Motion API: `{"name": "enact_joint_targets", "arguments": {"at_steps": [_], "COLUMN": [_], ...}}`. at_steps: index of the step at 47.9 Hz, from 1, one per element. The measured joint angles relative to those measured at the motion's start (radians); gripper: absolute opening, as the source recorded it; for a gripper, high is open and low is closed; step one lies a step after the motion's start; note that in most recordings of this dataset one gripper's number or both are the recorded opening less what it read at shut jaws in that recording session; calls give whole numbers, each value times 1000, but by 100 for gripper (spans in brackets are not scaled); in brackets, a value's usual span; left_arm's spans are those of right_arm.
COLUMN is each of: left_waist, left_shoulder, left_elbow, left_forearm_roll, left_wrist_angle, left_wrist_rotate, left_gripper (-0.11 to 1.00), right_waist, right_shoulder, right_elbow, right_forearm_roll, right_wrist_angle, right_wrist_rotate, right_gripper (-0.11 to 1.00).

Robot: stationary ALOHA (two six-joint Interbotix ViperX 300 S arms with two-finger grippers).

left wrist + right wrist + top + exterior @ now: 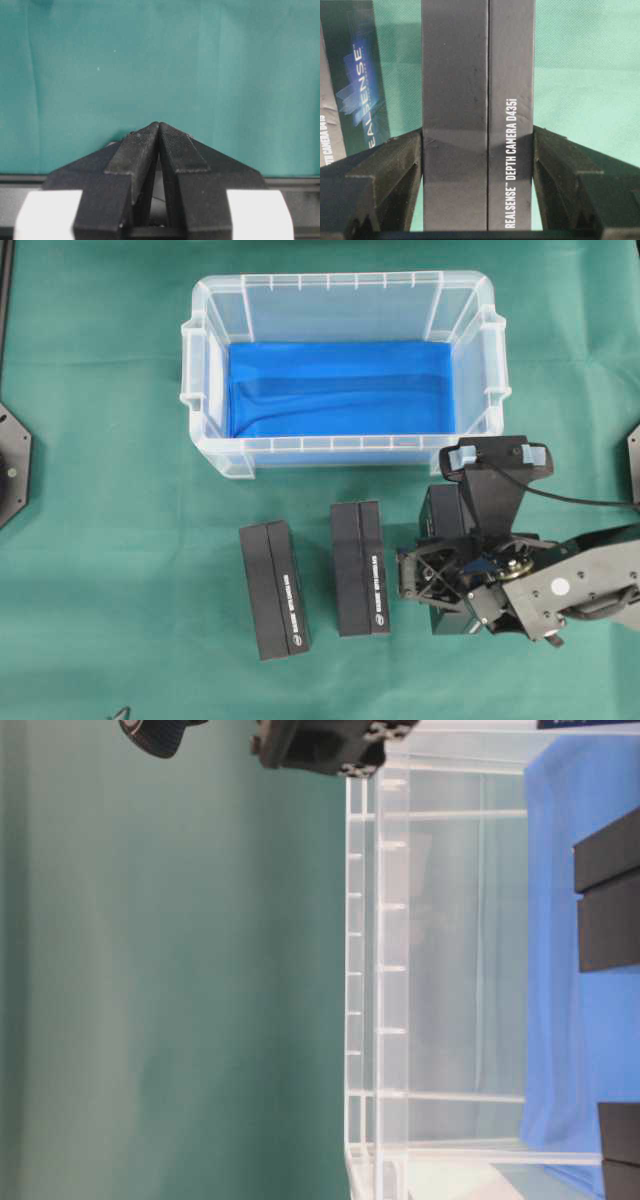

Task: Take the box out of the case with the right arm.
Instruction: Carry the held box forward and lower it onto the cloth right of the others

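Third box is clamped in the right gripper just in front of the emptied case, beside two others; looks like set-down stage, so jaws would need opening next

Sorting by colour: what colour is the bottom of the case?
Bright blue, under clear plastic walls; the case shows it best in the overhead view.

Right gripper: box fills the gap between its fingers. Neighbouring box stands close beside one finger; open cloth beside the other.
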Motion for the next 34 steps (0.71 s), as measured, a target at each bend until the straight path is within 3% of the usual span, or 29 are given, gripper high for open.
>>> {"name": "enact_joint_targets", "arguments": {"at_steps": [25, 30, 34], "left_waist": [0, 0, 0], "left_shoulder": [0, 0, 2], "left_elbow": [0, 0, 0], "left_forearm_roll": [0, 0, 0], "left_wrist_angle": [0, 0, 0], "left_wrist_rotate": [0, -2, 0], "left_gripper": [2, 2, 2], "right_waist": [0, 0, 0], "right_shoulder": [0, -2, 0], "right_elbow": [3, 2, 2], "right_forearm_roll": [3, 3, 3], "right_wrist_angle": [-35, -28, -20], "right_wrist_rotate": [2, 2, 2], "right_gripper": [65, 89, 93]}}
